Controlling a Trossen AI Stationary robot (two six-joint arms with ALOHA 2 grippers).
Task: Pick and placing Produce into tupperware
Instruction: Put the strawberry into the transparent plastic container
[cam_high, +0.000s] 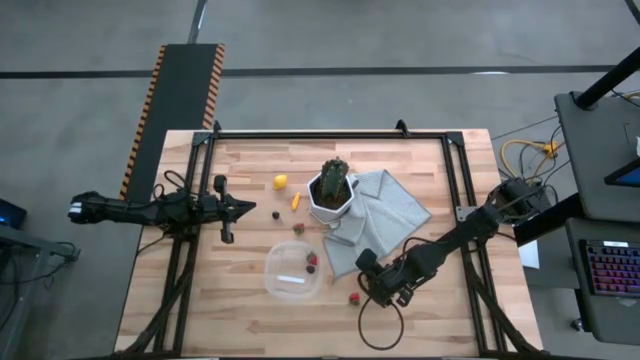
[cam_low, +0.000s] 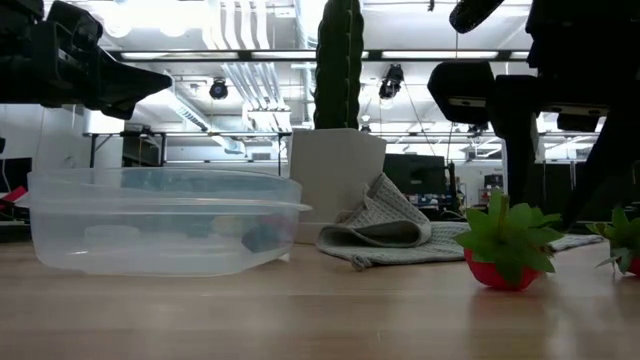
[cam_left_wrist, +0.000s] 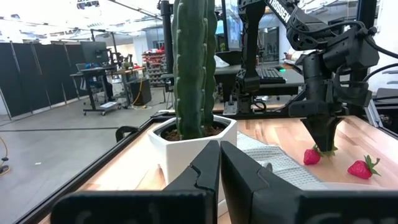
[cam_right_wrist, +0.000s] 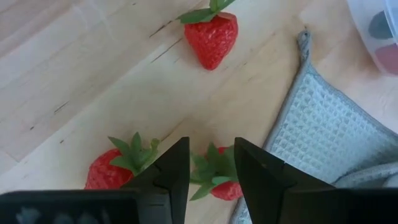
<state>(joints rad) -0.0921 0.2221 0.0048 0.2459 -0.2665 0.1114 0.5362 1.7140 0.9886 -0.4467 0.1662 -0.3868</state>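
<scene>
The clear tupperware (cam_high: 293, 272) stands near the table's front, with a strawberry (cam_high: 312, 261) and a dark berry inside. My right gripper (cam_high: 372, 287) (cam_right_wrist: 212, 168) is open and points down just right of it. Its fingers stand on either side of a strawberry's leafy top (cam_right_wrist: 216, 176), and I see no touch. Two more strawberries (cam_right_wrist: 113, 173) (cam_right_wrist: 211, 38) lie on the wood nearby. A lemon (cam_high: 281, 182), an orange piece (cam_high: 295, 201), a dark berry (cam_high: 276, 214) and another piece (cam_high: 298, 228) lie left of the cactus pot. My left gripper (cam_high: 252, 208) (cam_left_wrist: 219, 149) is shut, empty and held level at the left.
The green cactus in its white faceted pot (cam_high: 332, 195) stands mid-table. A grey waffle cloth (cam_high: 378, 215) lies crumpled against the pot's right side and reaches down to my right gripper. Black frame rails (cam_high: 330, 136) run along the table's edges. Bare wood lies at the front left.
</scene>
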